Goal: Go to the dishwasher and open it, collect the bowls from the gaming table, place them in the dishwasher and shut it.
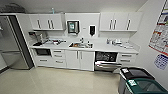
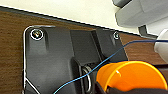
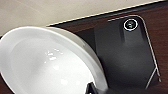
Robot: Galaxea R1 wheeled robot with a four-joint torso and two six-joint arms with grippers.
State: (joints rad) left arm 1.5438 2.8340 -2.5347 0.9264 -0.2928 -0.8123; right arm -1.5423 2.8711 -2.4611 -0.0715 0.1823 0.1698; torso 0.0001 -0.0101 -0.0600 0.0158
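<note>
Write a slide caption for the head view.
Office kitchenette: open dishwasher under a white counter, right of the sink.

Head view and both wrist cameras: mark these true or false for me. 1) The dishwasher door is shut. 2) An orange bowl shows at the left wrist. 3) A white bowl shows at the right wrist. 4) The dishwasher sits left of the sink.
1) False: the dishwasher stands open, door dropped, dark interior showing.
2) True: the orange bowl is close by the left wrist.
3) True: the white bowl is large at the right wrist.
4) False: it is right of the sink, under the counter.
</note>
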